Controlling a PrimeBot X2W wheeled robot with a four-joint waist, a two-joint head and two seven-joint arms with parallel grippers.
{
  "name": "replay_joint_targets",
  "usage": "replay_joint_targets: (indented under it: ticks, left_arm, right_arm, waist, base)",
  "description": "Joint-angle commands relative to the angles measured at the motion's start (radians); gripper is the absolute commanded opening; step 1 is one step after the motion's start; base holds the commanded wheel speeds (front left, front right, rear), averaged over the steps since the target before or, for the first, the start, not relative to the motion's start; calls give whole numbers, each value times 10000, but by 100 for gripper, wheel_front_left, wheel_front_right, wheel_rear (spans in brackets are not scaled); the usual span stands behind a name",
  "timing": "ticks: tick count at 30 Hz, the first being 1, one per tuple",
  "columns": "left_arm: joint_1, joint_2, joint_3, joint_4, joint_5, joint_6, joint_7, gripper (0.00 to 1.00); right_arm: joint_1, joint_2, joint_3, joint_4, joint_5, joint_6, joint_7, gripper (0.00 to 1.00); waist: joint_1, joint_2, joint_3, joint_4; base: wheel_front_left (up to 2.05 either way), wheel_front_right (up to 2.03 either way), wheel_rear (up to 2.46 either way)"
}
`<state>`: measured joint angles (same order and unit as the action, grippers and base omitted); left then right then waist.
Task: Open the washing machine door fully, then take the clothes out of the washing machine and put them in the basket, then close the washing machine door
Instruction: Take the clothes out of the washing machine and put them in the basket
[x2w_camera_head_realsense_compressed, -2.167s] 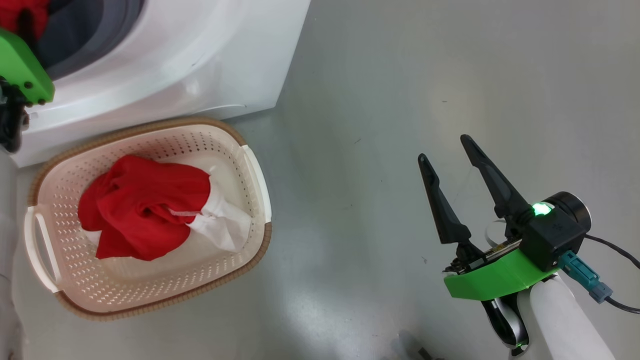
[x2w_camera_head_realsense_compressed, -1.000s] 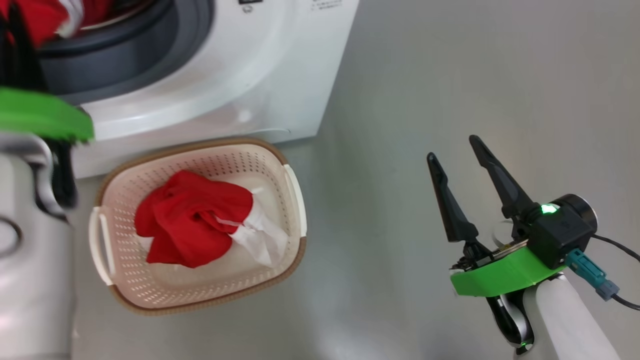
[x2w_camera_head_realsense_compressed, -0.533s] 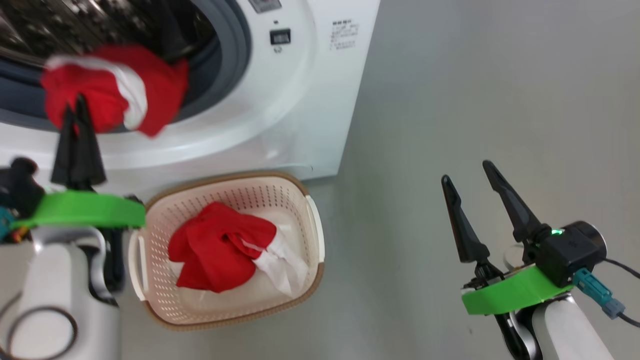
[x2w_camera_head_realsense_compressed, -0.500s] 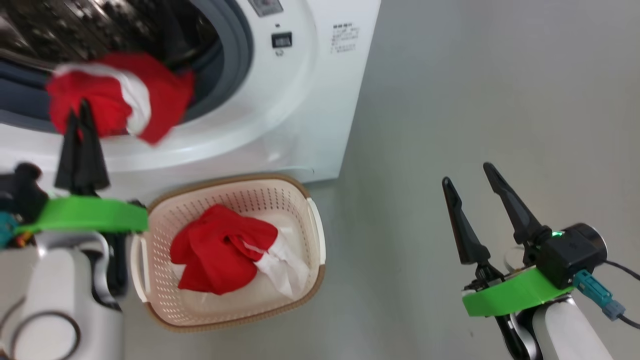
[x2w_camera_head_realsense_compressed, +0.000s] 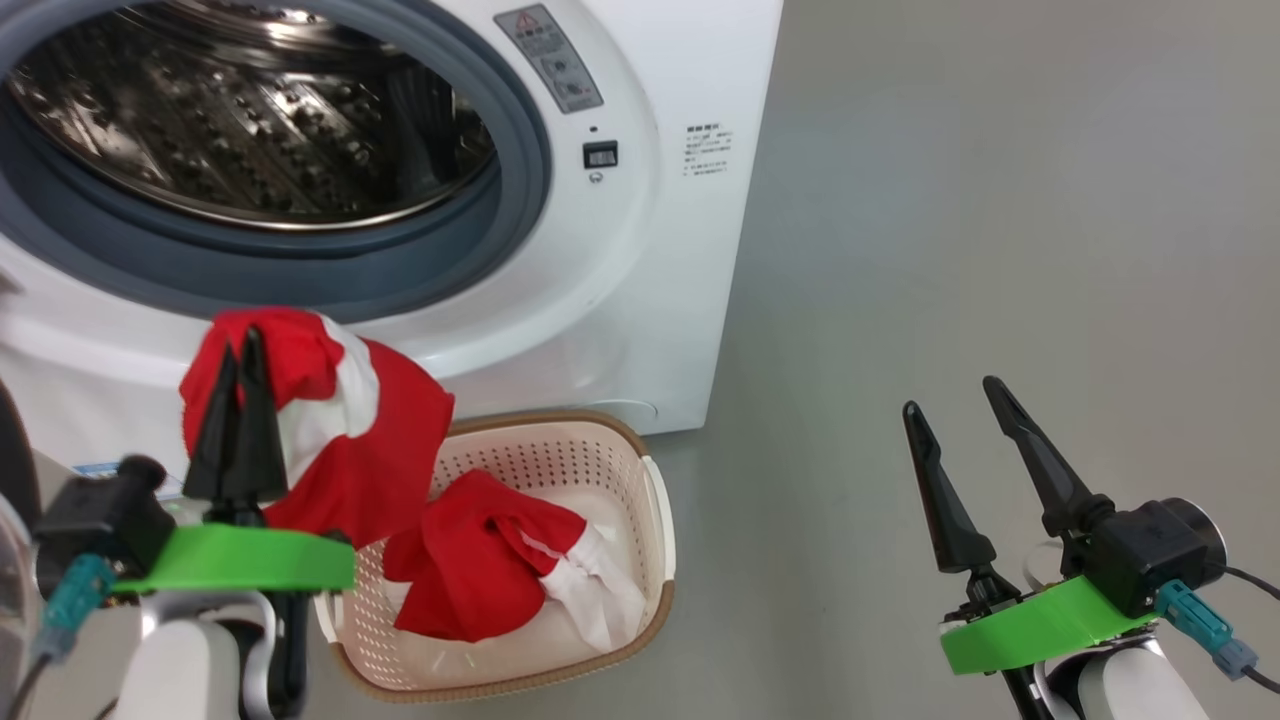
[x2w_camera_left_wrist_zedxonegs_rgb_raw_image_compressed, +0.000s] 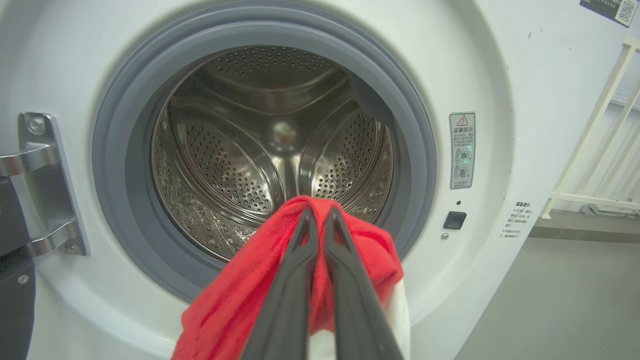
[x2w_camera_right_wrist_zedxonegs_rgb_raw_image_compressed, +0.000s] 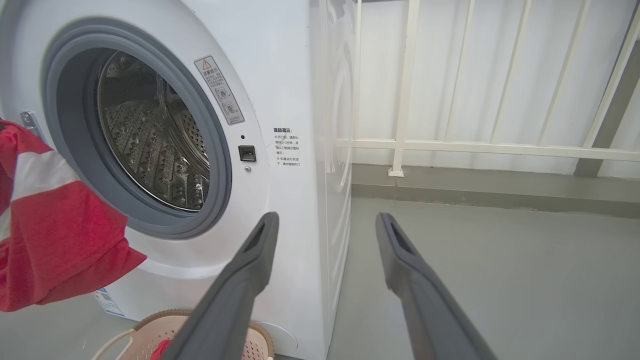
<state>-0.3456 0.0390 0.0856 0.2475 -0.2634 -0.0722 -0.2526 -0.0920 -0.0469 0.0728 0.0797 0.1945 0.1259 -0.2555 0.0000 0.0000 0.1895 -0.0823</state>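
Left fingers (x2w_camera_head_realsense_compressed: 215, 440) tight on downward-draped clothes (x2w_camera_head_realsense_compressed: 370, 450)

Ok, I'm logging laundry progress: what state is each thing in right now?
Washer: open, drum looks empty.
Left pincer: shut on a red-and-white cloth, hanging outside the drum.
Right pincer: open, empty.
Basket: on the floor, holding another red garment.
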Motion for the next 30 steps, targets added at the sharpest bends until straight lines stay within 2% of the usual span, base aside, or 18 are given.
replay_joint_targets:
  ticks: [1,9,18,21,30]
  left_arm:
    - [141,167,195,-427,62,-12,-91,0]
    - [643,120,-124,-766,-289,233,-91,0]
    - [1009,114,-875,-749,-1013,750,-91,0]
    - [984,114,-1068,-190,-1286,802,-91,0]
    - [-282,113,-1568,3082,-1699,688,-48,0]
  right_arm:
    - [1,-33,167,-258,170,48,-63,100]
    - [54,-33,137,-330,228,48,-63,100]
    - [86,-33,270,-345,208,48,-63,100]
    - [60,-33,285,-353,188,48,-63,100]
    - [-120,-33,356,-302,169,48,-63,100]
  waist:
    - [0,0,-165,106]
    - [0,0,-278,199]
    - [0,0,-223,135]
    - [0,0,-136,75]
    - [0,0,427,-76]
  base:
    - [0,0,0]
    - [0,0,0]
    - [0,0,0]
    - [0,0,0]
    - [0,0,0]
